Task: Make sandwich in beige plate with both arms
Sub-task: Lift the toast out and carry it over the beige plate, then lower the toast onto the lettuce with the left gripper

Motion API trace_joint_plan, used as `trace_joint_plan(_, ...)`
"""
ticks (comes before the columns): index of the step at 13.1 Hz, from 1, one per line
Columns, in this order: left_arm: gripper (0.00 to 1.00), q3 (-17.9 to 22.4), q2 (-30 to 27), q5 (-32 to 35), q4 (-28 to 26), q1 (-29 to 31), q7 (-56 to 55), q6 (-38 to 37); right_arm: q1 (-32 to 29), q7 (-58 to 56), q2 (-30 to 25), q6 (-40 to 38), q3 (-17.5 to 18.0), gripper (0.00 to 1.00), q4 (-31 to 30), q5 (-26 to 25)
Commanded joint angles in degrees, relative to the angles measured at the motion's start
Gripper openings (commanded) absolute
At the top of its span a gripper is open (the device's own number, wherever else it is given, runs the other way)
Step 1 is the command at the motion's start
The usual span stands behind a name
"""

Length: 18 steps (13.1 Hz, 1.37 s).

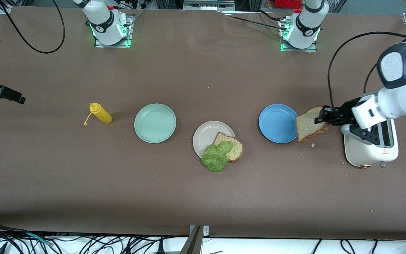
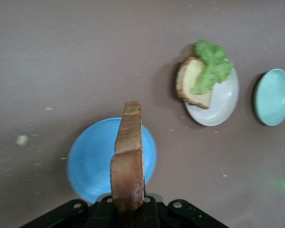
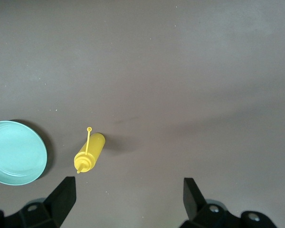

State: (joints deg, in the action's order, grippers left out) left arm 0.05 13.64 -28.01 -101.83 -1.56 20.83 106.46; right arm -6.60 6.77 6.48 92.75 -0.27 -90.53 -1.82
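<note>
Your beige plate (image 1: 206,135) holds one bread slice (image 1: 234,148) under lettuce (image 1: 217,157). Your left tool (image 1: 324,116) is clamped on a second slice (image 1: 308,124) over the blue plate's (image 1: 277,123) edge; your right tool (image 3: 128,197) waits, fingers apart.

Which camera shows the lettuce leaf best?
The front view: the lettuce leaf lies unobstructed on the bread slice, overhanging the beige plate. The left wrist view shows it larger but blurrier. The right wrist view misses it entirely.

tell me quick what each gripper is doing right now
Left gripper: shut on a bread slice, over the table beside the blue plate.
Right gripper: open, holding nothing, waiting above the table near the mustard bottle.
</note>
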Motion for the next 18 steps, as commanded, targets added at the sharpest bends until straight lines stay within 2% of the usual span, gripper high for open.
trace_joint_plan(1,0.0,0.4,1.1,-3.5,0.4,-1.7,-1.6,-1.2,-0.1,0.3,-0.1,-0.4,-0.1,1.0,0.7,0.6)
trace_joint_plan(3,0.0,0.4,2.2,-5.8,0.9,-3.8,-5.6,-1.2,-0.1,0.3,-0.1,-0.4,-0.1,1.0,0.7,0.6)
trace_joint_plan(7,0.0,0.6,6.6,-23.2,1.4,-5.8,-7.0,-1.2,-0.1,0.4,-0.1,-0.4,-0.1,1.0,0.7,0.7)
trace_joint_plan(9,0.0,0.6,8.2,-26.4,1.6,-6.8,-6.9,-1.1,-0.1,0.4,-0.1,-0.4,-0.1,1.0,0.7,0.7)
trace_joint_plan(12,0.0,0.5,14.3,-35.7,6.6,-8.6,-6.9,-1.0,-0.1,0.4,-0.1,-0.4,-0.1,1.0,0.7,0.7)
trace_joint_plan(14,0.0,0.4,16.9,-37.7,9.7,-9.7,-6.9,-0.9,-0.1,0.4,-0.1,-0.3,-0.1,1.0,0.7,0.7)
trace_joint_plan(16,0.0,0.3,20.4,-43.0,12.6,-10.4,-6.4,-0.8,-0.1,0.4,-0.1,-0.1,-0.1,1.0,0.7,0.7)
trace_joint_plan(18,0.0,0.2,22.4,-44.0,14.4,-10.8,-6.2,-0.7,-0.1,0.4,-0.1,0.1,-0.1,1.0,0.7,0.6)
